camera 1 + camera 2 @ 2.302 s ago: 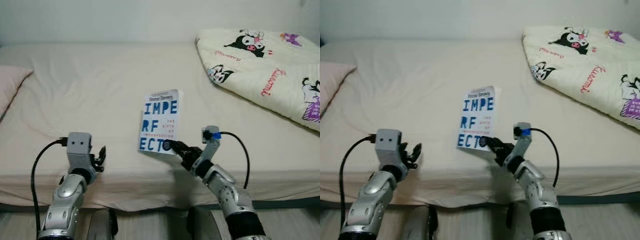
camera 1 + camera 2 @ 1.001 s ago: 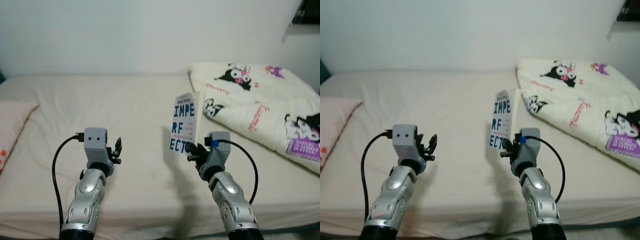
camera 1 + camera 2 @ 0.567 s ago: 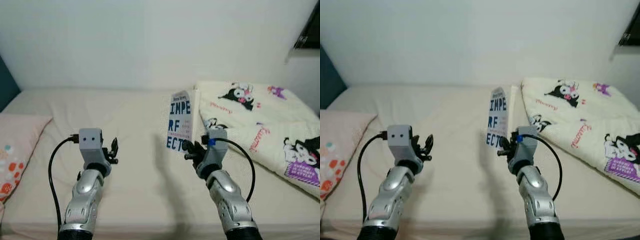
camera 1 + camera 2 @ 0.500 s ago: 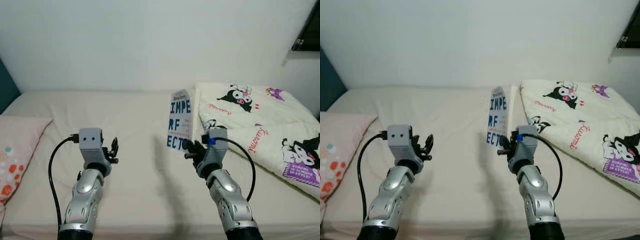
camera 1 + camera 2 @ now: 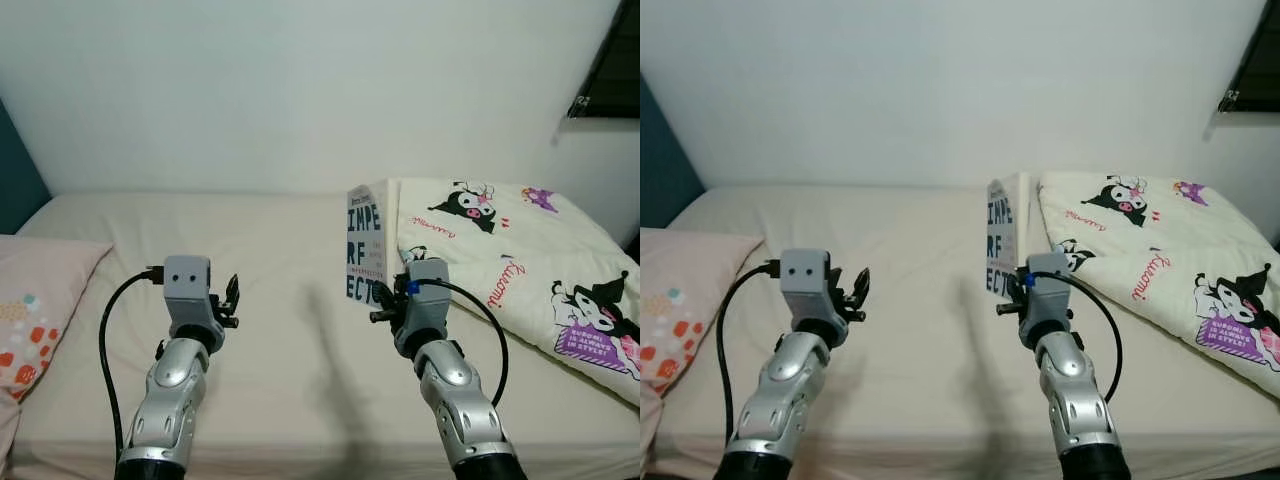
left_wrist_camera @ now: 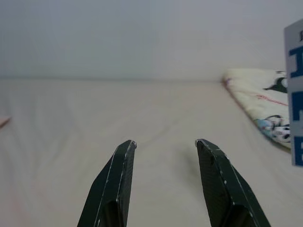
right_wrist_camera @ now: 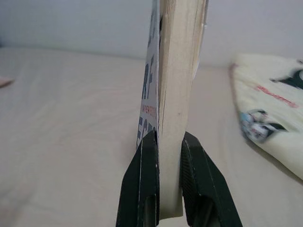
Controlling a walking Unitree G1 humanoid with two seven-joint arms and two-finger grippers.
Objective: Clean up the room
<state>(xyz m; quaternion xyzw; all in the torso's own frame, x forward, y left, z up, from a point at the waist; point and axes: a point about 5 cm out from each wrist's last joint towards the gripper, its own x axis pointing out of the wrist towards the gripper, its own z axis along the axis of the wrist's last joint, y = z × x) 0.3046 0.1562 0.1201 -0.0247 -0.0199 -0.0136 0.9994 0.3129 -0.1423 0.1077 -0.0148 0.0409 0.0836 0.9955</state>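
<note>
A white paperback book (image 5: 365, 243) with big blue letters stands upright in the air above the bed, cover turned toward my left. My right gripper (image 5: 381, 297) is shut on its lower edge. In the right wrist view both black fingers (image 7: 144, 182) clamp the book's page block (image 7: 175, 90). My left gripper (image 5: 231, 300) is raised over the bed (image 5: 270, 330), open and holding nothing. In the left wrist view its fingers (image 6: 116, 182) stand apart over the sheet, with the book's edge (image 6: 294, 90) at the side.
A cream cartoon-print comforter (image 5: 520, 255) is bunched on the bed's right side. A pink patterned pillow (image 5: 35, 310) lies at the left edge. A white wall (image 5: 300, 90) stands behind the bed, with a dark window frame (image 5: 612, 70) at the upper right.
The right gripper has lifted the book off the bed and turned it upright. The camera has risen and tilted up, bringing the wall, the pillow and the window frame into view.
</note>
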